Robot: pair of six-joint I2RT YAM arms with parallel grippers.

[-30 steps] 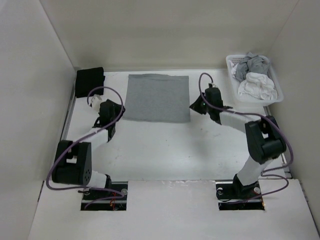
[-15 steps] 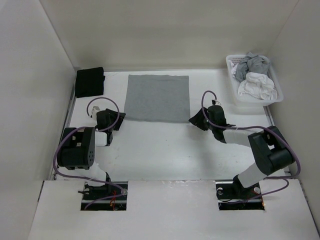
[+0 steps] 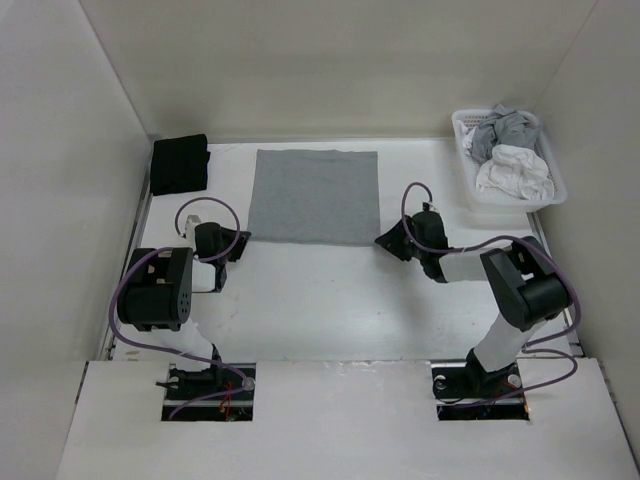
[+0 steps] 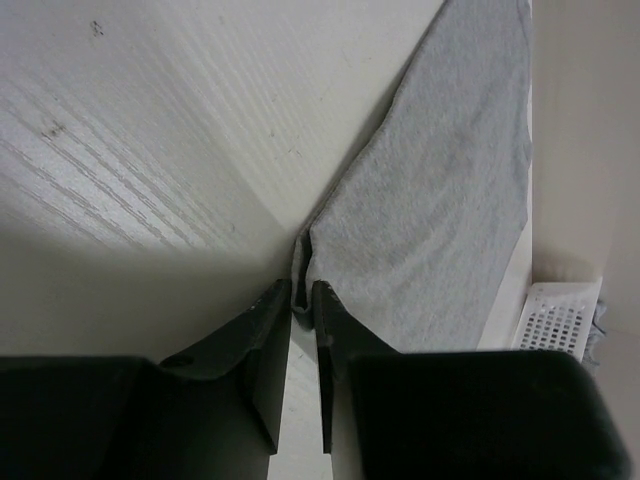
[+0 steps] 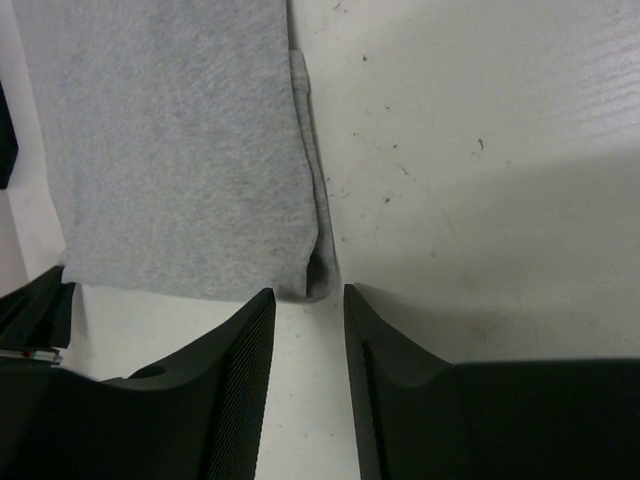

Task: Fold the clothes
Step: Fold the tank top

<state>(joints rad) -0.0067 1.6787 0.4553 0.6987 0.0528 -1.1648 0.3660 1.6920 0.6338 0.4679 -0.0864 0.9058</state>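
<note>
T-shirt's point(image 3: 315, 196) near corners now have both arms drawn back to them: left gripper point(image 4: 302, 292) has narrowed to a slit at its corner, hold uncertain; right gripper point(image 5: 308, 298) gapes empty just short of the other. Beyond, the cloth lies flat mid-table, likely ready for a fold away from the arms

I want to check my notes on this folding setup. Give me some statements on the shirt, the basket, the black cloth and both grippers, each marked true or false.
1. The grey T-shirt lies flat on the table as a rectangle. True.
2. The white basket holds nothing. False: a grey garment and a white garment lie in it.
3. The right gripper has its jaws apart, with the shirt's near right corner just ahead of them. True.
4. The black cloth bundle lies on the shirt. False: it sits apart, at the back left.
5. The left gripper hangs over the basket. False: it pinches the shirt's near left corner.
</note>
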